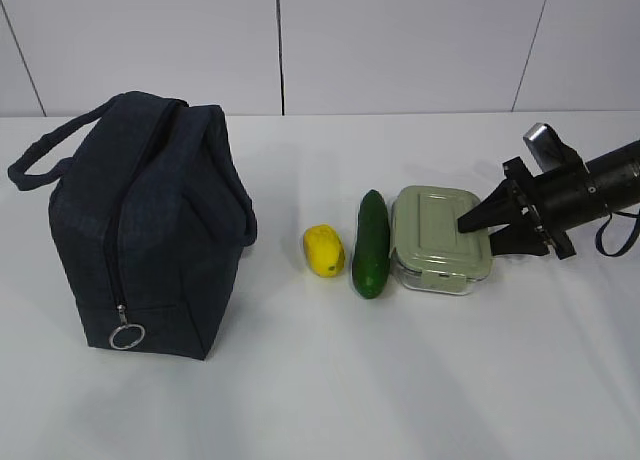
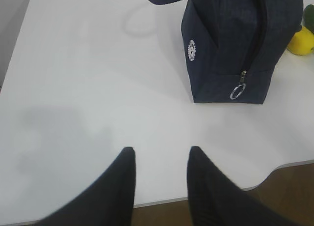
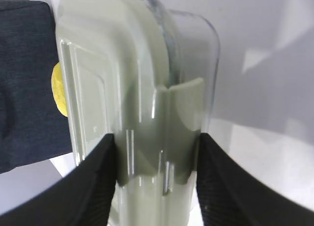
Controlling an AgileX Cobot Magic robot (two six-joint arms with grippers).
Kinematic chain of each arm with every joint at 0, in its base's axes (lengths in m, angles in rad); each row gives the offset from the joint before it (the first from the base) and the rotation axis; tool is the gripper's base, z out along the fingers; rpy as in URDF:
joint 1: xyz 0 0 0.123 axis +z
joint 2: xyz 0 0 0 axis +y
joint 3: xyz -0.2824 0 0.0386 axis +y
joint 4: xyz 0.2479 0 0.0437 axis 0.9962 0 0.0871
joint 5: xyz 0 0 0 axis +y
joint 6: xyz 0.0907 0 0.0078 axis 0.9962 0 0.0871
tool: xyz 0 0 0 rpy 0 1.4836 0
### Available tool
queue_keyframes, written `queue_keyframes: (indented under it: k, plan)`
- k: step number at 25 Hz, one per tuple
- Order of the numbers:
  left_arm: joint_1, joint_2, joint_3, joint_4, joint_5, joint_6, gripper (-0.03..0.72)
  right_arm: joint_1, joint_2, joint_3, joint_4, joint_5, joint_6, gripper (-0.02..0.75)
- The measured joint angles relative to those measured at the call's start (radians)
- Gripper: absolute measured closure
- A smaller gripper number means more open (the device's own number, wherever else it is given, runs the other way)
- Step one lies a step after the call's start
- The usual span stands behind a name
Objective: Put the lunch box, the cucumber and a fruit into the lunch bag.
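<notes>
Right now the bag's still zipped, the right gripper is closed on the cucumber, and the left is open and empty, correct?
Not the cucumber: the right wrist view shows the right gripper clamping the lunch box. The lunch bag is zipped; the left gripper is open and empty.

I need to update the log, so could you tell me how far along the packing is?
Nothing is packed yet: the bag is still zipped. In hand: the right gripper is closed on the lunch box. Left: open the bag, then load the box, cucumber and lemon. The left gripper is empty.
</notes>
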Motion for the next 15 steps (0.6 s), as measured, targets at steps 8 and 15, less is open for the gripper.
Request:
queue_keyframes:
  k: [8, 15]
  plan:
    - [0.000, 0.000, 0.000, 0.000, 0.000, 0.000, 0.449, 0.000, -0.014, 0.002, -0.013, -0.009, 0.007, 0.384]
    - [0.000, 0.000, 0.000, 0.000, 0.000, 0.000, 0.450, 0.000, -0.037, 0.008, -0.026, -0.019, 0.022, 0.384]
